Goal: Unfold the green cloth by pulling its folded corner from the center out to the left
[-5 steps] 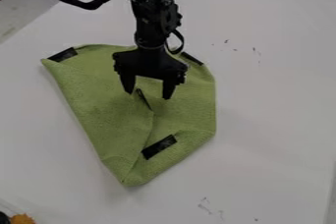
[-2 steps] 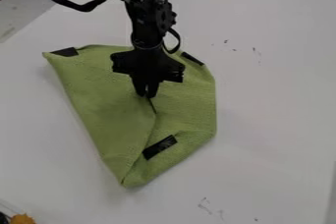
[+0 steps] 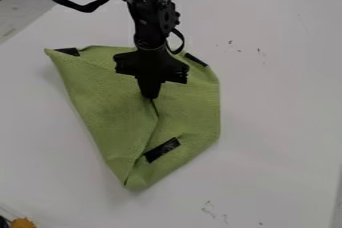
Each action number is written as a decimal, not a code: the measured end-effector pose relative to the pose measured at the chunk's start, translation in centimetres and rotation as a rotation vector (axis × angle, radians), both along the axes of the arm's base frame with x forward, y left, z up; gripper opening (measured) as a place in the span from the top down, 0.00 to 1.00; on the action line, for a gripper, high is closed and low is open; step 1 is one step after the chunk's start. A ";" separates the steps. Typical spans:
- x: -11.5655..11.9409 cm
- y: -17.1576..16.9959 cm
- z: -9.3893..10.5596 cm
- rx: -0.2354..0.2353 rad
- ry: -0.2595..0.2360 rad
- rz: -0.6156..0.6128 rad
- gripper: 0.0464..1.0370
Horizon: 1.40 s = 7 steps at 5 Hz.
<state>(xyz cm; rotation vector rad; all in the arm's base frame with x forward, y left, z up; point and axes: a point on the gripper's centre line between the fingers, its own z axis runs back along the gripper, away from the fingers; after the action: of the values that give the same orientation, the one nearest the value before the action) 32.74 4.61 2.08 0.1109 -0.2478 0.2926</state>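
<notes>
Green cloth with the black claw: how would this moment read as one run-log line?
Gripper: closed on green cloth | cloth: part-folded on white table | black strip: on cloth, below gripper in view

The folded green fabric cloth (image 3: 107, 107) lies on the flat white table (image 3: 280, 122), nearer its left edge than its right. The black two-finger gripper (image 3: 150, 97) is over the cloth's middle, at its inner flap's tip. Flat black strips sit on the cloth: one at the far left corner (image 3: 67, 51), one along the far right edge (image 3: 196, 60), one near the front (image 3: 162, 150).
</notes>
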 end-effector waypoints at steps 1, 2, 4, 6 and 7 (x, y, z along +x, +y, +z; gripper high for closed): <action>-1.0 0.8 1.3 0.040 0.002 0.049 0.99; -2.8 1.8 2.8 0.078 -0.023 0.116 0.99; -6.5 4.9 2.7 0.080 -0.061 0.222 0.97; -2.9 4.1 3.3 0.060 -0.076 0.126 0.58; -1.8 2.8 2.9 0.051 -0.073 0.111 0.27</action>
<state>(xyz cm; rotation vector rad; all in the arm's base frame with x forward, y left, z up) 30.96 7.44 4.96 0.1650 -0.3220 0.4010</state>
